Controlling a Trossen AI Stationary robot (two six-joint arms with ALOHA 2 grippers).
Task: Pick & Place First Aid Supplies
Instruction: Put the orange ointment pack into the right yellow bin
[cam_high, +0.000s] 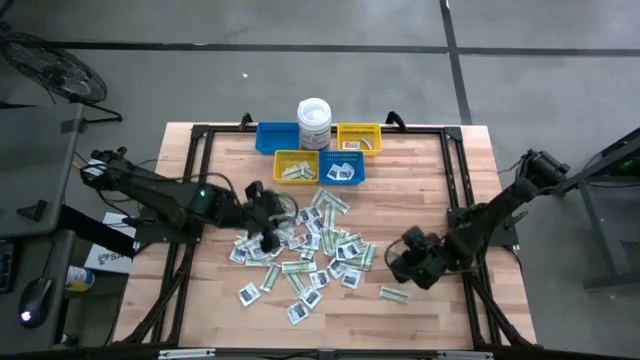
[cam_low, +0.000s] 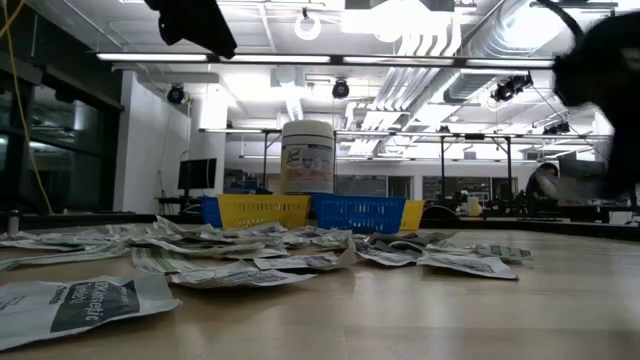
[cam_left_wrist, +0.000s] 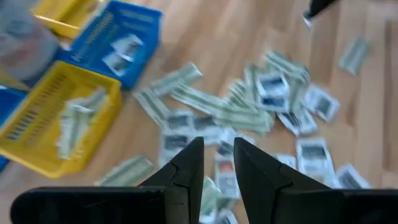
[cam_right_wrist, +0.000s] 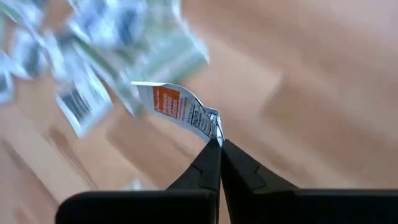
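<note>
The first aid supplies (cam_high: 305, 250) lie as a loose heap of small flat packets on the middle of the wooden table, white squares and pale green strips. My left gripper (cam_left_wrist: 217, 163) hovers open above the heap's left part (cam_high: 265, 225), with nothing between its fingers. My right gripper (cam_right_wrist: 217, 144) is at the heap's right edge (cam_high: 400, 262), shut on a white packet with an orange patch (cam_right_wrist: 177, 104). A lone green strip (cam_high: 392, 294) lies flat on the table just in front of it. My right gripper pinches the white packet by one end edge (cam_right_wrist: 214, 127), between the very ends of its two fingers. The fingers slant down from the table's right side. The packet sticks out beyond the fingertips, slightly curled, clear of the table.
At the table's far edge stand two blue bins (cam_high: 277, 135) (cam_high: 340, 170), two yellow bins (cam_high: 296, 167) (cam_high: 360, 138) and a white lidded tub (cam_high: 314, 122). The near yellow bin holds green strips, the near blue one white squares. Bare wood shows at the right (cam_high: 430, 200).
</note>
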